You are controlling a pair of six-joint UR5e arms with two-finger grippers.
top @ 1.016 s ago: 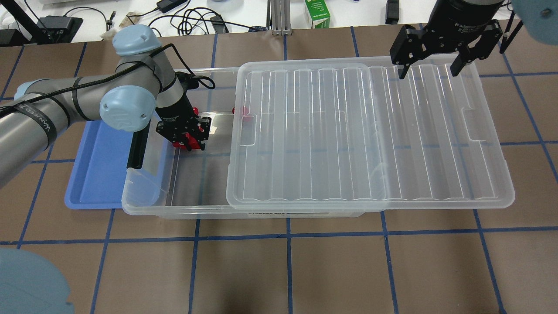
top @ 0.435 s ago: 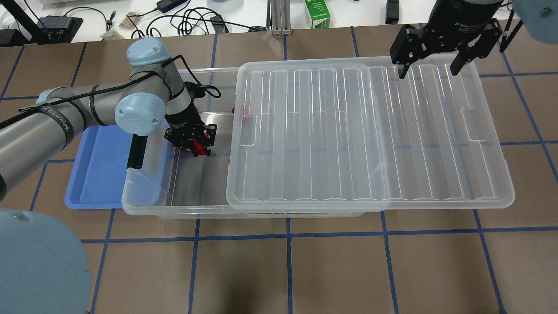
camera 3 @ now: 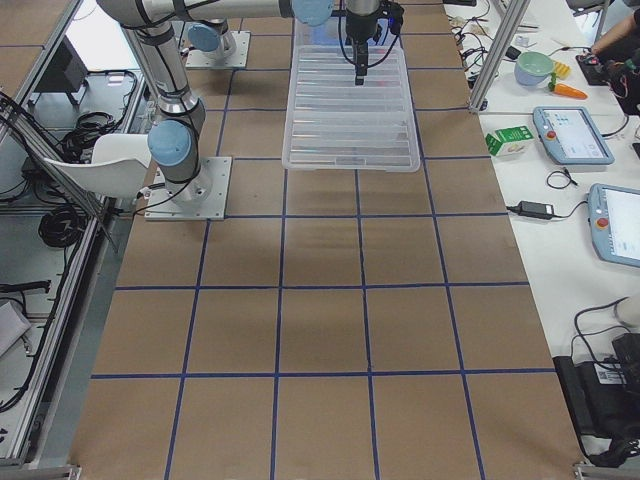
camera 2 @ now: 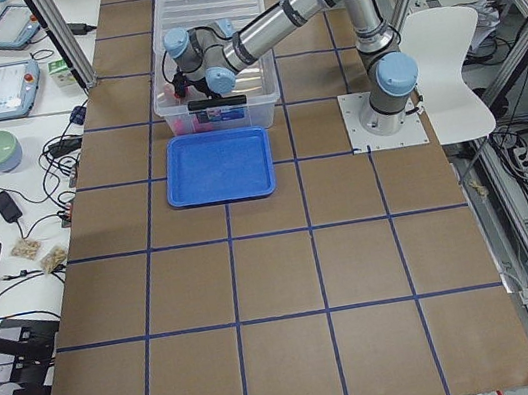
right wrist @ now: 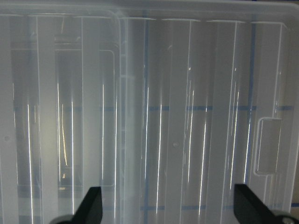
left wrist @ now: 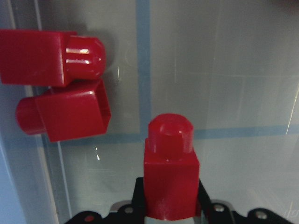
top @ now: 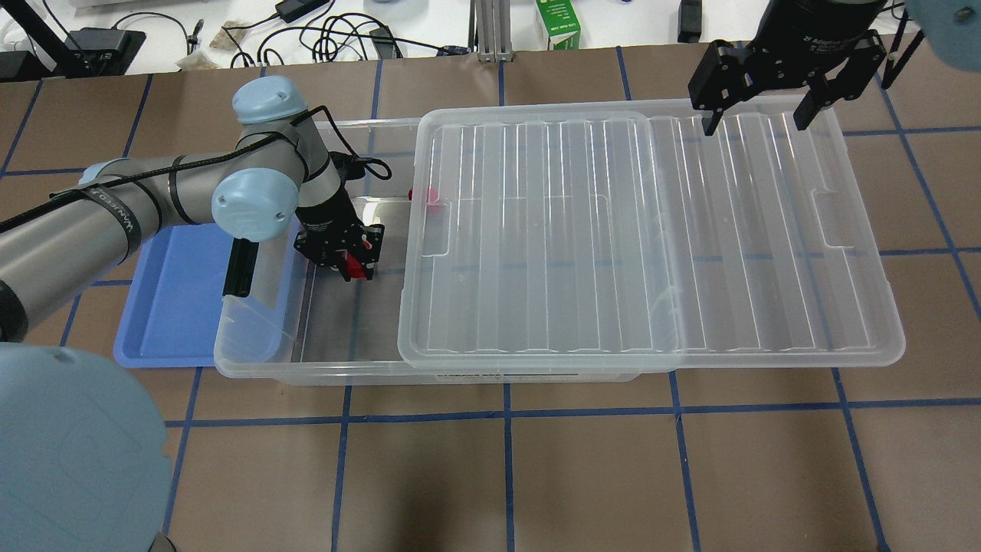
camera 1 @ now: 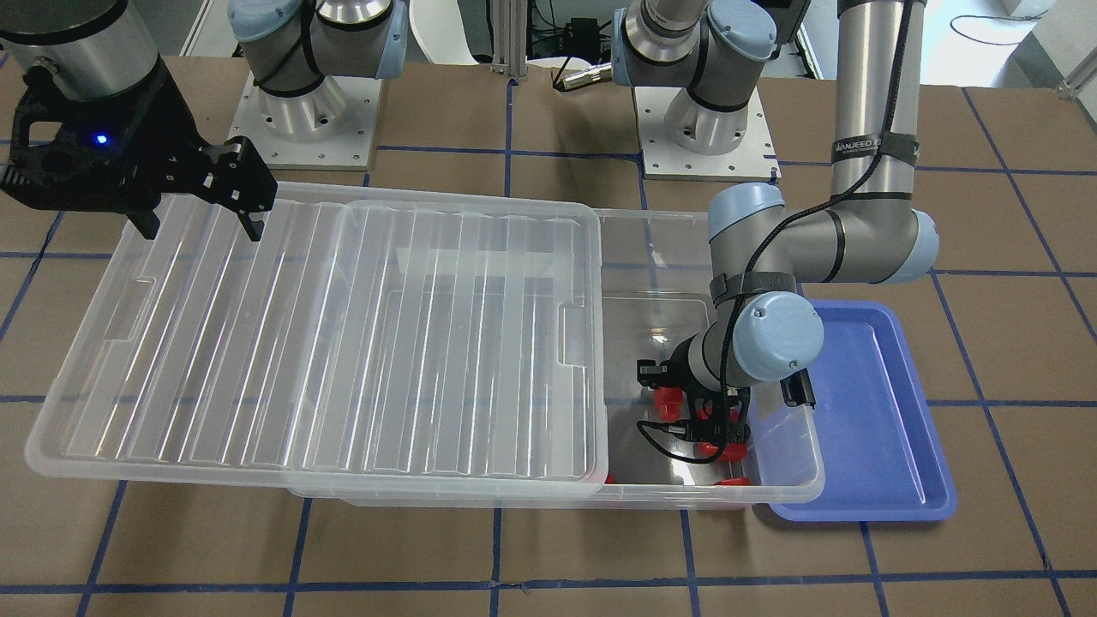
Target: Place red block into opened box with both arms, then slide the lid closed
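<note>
The red block (left wrist: 170,182) inside the open box (top: 257,368).
It is held stub-forward within the uncovered end; the ribbed, translucent lid (top: 651,230) lies offset, overhanging the box's other end.

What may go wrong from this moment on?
1. The left gripper is inside the box; if the lid slides before it lifts out, the lid's edge may hit it.
2. The red block, once released, may land against the two other red blocks lying nearby.
3. The lid overhangs the box; a downward push by the right gripper might tip it.
</note>
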